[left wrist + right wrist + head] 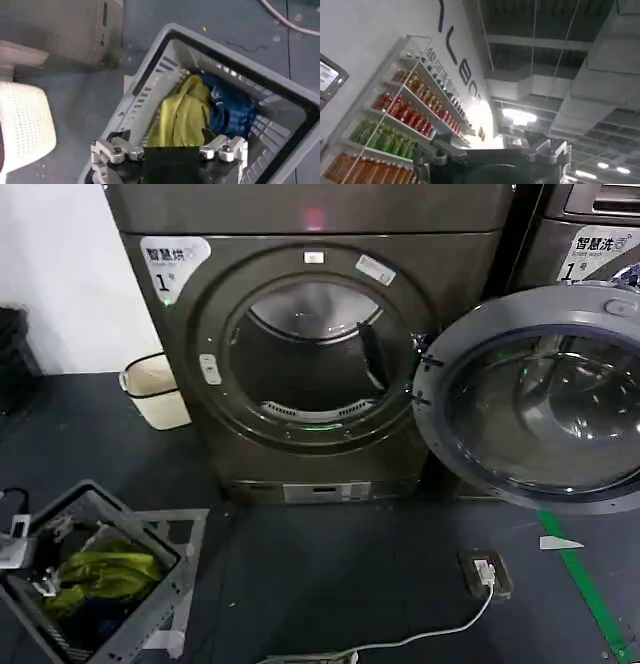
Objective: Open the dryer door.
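Grey-rimmed, the door [545, 399] already hangs swung wide at the drum's right, hinge edge by the opening, inner glass facing out toward the robot; judged done, so any last push should just follow the hinge arc. Left gripper [170, 150] hovers over the basket [150, 85], jaws apart; right gripper [495, 157] points at the ceiling, jaws apart.

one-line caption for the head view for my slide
Dryer door swung wide open to the right, empty drum exposed, laundry basket on the floor.

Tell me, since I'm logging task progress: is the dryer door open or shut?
Open. The dryer door is swung wide to the right, its grey inner rim and bulging glass facing out, and the drum opening is exposed.
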{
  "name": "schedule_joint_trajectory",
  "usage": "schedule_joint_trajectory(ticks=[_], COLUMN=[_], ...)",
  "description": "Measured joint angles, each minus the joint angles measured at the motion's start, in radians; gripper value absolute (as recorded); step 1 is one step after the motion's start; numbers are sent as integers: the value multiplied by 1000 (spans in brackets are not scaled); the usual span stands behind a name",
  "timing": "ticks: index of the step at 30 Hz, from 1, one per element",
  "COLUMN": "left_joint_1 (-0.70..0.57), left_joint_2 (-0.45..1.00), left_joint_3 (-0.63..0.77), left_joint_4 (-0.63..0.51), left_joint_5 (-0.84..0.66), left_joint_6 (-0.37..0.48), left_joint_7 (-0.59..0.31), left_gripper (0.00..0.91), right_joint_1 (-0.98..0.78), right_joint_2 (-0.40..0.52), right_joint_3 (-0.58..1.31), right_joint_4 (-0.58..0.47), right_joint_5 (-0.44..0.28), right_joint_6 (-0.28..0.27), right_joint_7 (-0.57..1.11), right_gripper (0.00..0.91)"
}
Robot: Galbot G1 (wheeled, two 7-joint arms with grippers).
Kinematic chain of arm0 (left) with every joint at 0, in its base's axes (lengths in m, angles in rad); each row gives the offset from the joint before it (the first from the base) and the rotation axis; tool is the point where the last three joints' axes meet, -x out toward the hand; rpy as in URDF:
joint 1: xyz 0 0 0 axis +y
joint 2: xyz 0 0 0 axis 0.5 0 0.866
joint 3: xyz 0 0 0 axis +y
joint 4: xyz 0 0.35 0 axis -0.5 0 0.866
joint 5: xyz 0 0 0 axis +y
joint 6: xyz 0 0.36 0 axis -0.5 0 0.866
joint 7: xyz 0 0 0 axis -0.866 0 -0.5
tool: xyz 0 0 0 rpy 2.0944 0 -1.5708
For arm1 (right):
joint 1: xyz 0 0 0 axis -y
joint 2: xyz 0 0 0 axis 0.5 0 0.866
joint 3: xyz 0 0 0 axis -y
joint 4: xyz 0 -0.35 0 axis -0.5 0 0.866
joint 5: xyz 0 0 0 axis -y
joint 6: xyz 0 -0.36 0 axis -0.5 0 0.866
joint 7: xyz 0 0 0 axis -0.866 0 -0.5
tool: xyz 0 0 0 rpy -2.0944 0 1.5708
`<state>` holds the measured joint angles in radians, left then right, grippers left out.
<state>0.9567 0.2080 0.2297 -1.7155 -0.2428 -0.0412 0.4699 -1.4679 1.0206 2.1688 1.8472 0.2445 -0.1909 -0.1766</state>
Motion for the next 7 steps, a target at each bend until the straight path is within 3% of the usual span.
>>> schedule_joint_trajectory(ticks=[7], left_joint_1=[0], left_joint_2=[3], left_joint_3=[0], left_joint_4=[-5], left_joint_5=[1], left_joint_6=[0], left_joint_7=[1], left_gripper=[907], right_joint_1=[-5], right_joint_2=[0], right_joint_3=[12], right_joint_4=[2], right_joint_5=[0], right_joint_6=[0], right_joint_7=[-1], right_gripper=[907])
